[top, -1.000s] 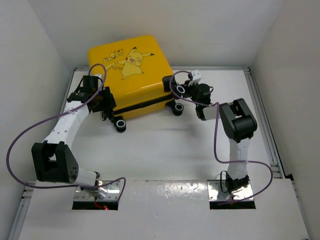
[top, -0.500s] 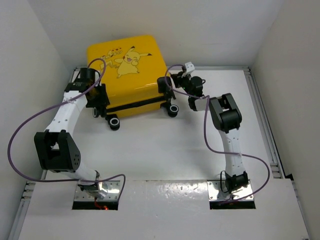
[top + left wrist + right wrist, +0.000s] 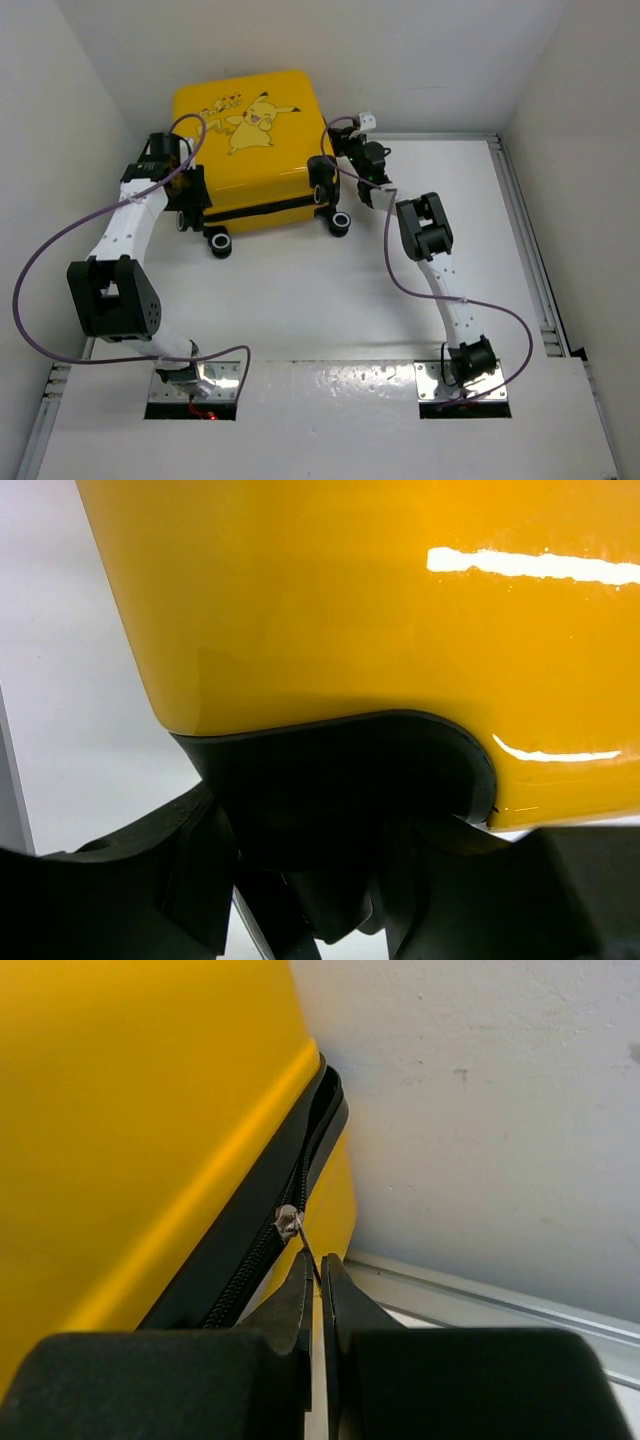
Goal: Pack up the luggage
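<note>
The yellow luggage lies closed at the back of the table, Pikachu shell up, black zipper seam facing me. My left gripper is at its left front corner. In the left wrist view the gripper has its fingers on either side of a black wheel housing under the yellow shell. My right gripper is at the right side of the luggage. In the right wrist view the gripper is shut on the thin metal zipper pull on the seam.
Two black wheels stick out at the luggage's front edge. White walls close in the table at the back and on both sides. A metal rail runs along the right edge. Purple cables loop from both arms.
The luggage has slid left and turned slightly clockwise. Both grippers went with it, the right arm stretching farther out to the right side of the case.
</note>
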### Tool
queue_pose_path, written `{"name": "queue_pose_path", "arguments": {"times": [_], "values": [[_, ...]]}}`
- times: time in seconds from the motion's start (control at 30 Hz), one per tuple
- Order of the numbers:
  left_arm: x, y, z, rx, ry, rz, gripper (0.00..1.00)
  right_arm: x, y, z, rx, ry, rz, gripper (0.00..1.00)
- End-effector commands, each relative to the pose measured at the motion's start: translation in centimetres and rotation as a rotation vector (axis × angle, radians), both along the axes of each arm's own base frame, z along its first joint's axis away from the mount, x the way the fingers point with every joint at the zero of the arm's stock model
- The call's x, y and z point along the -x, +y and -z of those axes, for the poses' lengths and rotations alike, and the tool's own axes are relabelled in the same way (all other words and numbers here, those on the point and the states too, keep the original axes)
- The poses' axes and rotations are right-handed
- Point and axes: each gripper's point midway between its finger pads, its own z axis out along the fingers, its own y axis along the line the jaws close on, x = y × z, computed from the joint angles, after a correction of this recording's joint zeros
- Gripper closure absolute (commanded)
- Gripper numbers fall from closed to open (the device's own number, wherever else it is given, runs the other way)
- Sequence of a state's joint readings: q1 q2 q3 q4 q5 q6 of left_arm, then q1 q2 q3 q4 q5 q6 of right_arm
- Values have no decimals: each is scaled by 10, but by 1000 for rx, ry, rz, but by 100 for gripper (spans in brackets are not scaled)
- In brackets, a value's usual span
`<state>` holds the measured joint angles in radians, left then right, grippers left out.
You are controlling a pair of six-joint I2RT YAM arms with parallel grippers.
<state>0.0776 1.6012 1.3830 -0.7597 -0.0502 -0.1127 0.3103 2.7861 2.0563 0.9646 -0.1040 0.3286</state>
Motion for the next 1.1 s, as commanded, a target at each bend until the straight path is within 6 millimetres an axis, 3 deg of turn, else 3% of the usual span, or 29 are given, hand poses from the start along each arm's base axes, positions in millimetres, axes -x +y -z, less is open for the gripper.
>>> {"name": "queue_pose_path", "arguments": {"times": [0.0, 0.03, 0.07, 0.1, 0.13, 0.2, 0.23, 0.27, 0.33, 0.37, 0.43, 0.47, 0.53, 0.57, 0.6, 0.67, 0.7, 0.77, 0.87, 0.93, 1.0, 1.03, 1.07], "values": [[-56, 81, 26, -187, -137, -295, 95, -23, -57, -9, -61, -2, 219, 100], [-56, 82, 27, -174, -135, -281, 85, -18, -58, 7, -52, 30, 219, 100], [-58, 75, 23, -143, -150, -257, 73, -10, -56, -1, -51, 36, 208, 100], [-61, 73, 18, -131, -171, -248, 54, -6, -56, -9, -66, 14, 203, 100], [-61, 70, 9, -118, -195, -238, 43, 2, -59, -5, -65, 37, 200, 100], [-66, 59, -5, -49, -256, -200, 25, 24, -60, -9, -79, 58, 170, 69], [-66, 48, -22, -4, -306, -156, 22, 31, -57, -24, -92, 47, 157, 47], [-67, 42, -36, 14, -348, -121, 19, 42, -59, -11, -84, 76, 145, 41], [-65, 29, -55, 56, -420, -68, 12, 58, -63, -16, -92, 79, 140, 34], [-61, 14, -81, 93, -492, 5, 8, 73, -67, -13, -82, 108, 140, 32], [-56, 1, -105, 121, -561, 76, 3, 82, -61, -7, -92, 145, 118, 32], [-50, -15, -111, 168, -576, 152, 3, 85, -60, -19, -104, 135, 113, 35], [-38, -27, -140, 190, -643, 210, 2, 96, -49, -2, -117, 223, 69, 37], [-32, -30, -144, 195, -655, 222, 0, 100, -42, 2, -118, 245, 49, 37], [-23, -34, -162, 191, -697, 240, 0, 109, -29, 12, -116, 297, 9, 37], [-13, -32, -172, 197, -722, 221, 0, 120, -14, 22, -117, 345, -19, 38], [-8, -30, -177, 192, -732, 214, 0, 129, 4, 23, -111, 356, -52, 38], [9, -33, -190, 184, -758, 219, 0, 141, 16, 35, -105, 395, -73, 38], [25, -22, -191, 141, -744, 181, 0, 165, 44, 40, -99, 428, -129, 38], [34, -18, -192, 131, -731, 154, 0, 183, 69, 33, -103, 429, -175, 38], [42, -14, -183, 125, -689, 138, 0, 205, 85, 32, -96, 438, -209, 38], [47, -12, -179, 125, -678, 126, 0, 215, 97, 19, -106, 419, -234, 38], [50, -11, -170, 132, -649, 129, 0, 236, 110, 19, -96, 422, -269, 38]]}}
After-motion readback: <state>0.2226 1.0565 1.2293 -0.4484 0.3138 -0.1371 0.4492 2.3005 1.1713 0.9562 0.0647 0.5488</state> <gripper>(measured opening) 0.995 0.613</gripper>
